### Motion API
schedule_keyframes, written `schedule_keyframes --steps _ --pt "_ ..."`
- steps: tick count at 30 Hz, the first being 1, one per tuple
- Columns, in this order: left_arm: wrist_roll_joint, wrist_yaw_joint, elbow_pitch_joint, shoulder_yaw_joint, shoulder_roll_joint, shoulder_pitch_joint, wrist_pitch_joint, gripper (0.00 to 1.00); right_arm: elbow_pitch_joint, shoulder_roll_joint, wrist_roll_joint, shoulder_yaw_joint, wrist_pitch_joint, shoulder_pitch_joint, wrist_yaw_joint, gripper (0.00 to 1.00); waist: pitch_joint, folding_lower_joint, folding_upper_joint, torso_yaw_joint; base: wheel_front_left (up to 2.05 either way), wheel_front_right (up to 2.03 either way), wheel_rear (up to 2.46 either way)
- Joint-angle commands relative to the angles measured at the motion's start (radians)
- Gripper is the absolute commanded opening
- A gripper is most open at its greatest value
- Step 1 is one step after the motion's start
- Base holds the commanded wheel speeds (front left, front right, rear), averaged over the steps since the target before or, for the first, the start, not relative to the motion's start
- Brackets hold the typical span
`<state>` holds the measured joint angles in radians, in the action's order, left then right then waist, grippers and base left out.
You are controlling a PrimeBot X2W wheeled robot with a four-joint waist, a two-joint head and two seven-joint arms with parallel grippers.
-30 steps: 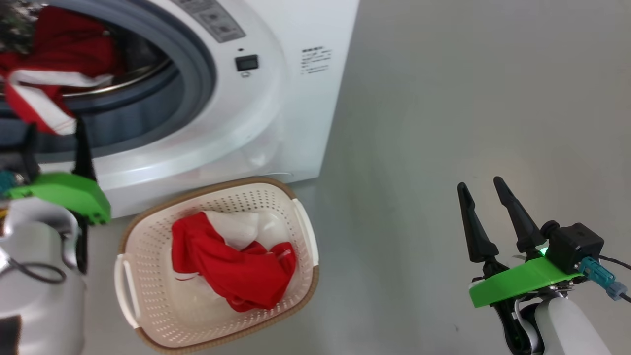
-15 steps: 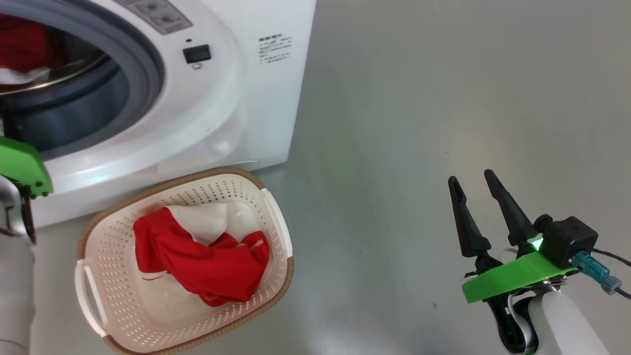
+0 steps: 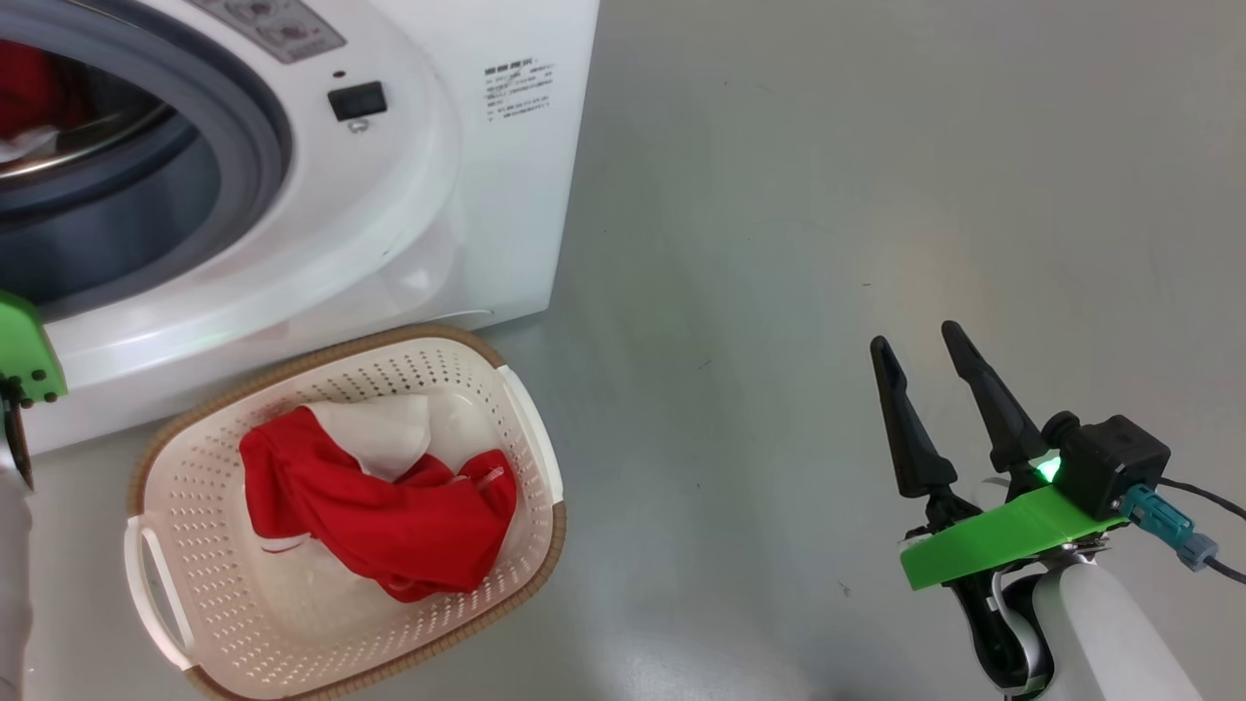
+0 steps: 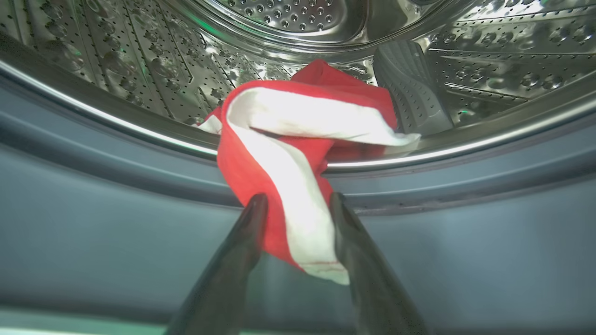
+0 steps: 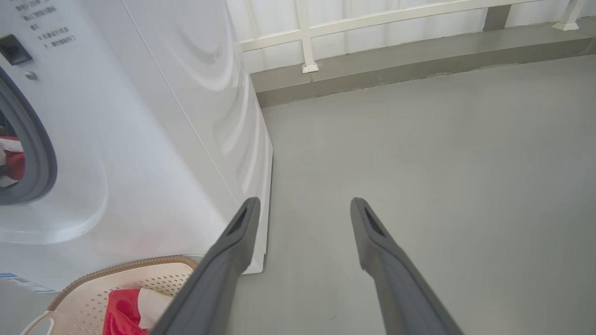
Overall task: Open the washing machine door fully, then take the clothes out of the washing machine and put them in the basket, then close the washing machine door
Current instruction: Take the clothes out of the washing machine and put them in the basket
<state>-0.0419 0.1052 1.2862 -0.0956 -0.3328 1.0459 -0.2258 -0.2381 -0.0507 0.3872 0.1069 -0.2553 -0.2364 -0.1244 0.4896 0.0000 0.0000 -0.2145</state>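
Note:
The white washing machine (image 3: 458,195) stands open, and its door is out of view. In the left wrist view a red garment with white panels (image 4: 298,139) hangs from the steel drum (image 4: 298,18) over the grey gasket (image 4: 116,186). My left gripper (image 4: 295,200) is closing on its lower end. A second red and white garment (image 3: 380,506) lies in the cream basket (image 3: 531,448) on the floor before the washer. My right gripper (image 3: 915,341) hovers open over bare floor to the basket's right, holding nothing.
Grey floor (image 3: 827,195) stretches right of the washer. A low ledge with a white railing (image 5: 372,18) runs behind it. The green mount of my left wrist (image 3: 19,350) shows at the head view's left edge.
The head camera has swung, shifting washer and basket leftward in the picture. My left gripper and the garment it is closing on have slipped past the head view's left edge. The right gripper stays open.

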Motion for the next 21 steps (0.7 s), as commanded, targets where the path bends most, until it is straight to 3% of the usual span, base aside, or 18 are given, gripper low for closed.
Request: schedule_keyframes --steps 1,2,3,10,21 --pt "0.012 0.006 -0.012 -0.010 -0.061 0.005 -0.005 0.31 0.021 0.000 0.013 0.020 -0.006 -0.007 -0.006 1.00 -0.001 0.0000 0.0000 0.001 0.00 0.00 0.00" --pt "0.009 0.007 -0.011 -0.010 -0.061 0.005 -0.007 0.08 0.021 0.000 0.013 0.020 -0.006 -0.007 -0.006 1.00 -0.002 0.0000 0.0000 0.002 0.00 0.00 0.00" --pt "0.006 0.005 -0.010 -0.010 -0.060 0.004 -0.009 0.00 0.020 0.000 0.014 0.020 -0.006 -0.007 -0.006 1.00 -0.004 0.0000 0.0000 0.003 0.00 0.00 0.00" --pt "-0.033 -0.018 -0.067 -0.027 -0.037 -0.028 -0.034 0.00 0.011 0.000 0.007 0.015 -0.006 -0.006 -0.006 1.00 -0.035 0.0000 0.0000 0.021 0.00 0.00 0.00" --pt "-0.088 -0.078 -0.651 -0.108 0.083 -0.360 -0.036 0.00 -0.003 0.000 -0.009 -0.007 -0.006 0.040 -0.006 1.00 -0.124 0.0000 0.0000 0.077 0.00 0.00 0.00"
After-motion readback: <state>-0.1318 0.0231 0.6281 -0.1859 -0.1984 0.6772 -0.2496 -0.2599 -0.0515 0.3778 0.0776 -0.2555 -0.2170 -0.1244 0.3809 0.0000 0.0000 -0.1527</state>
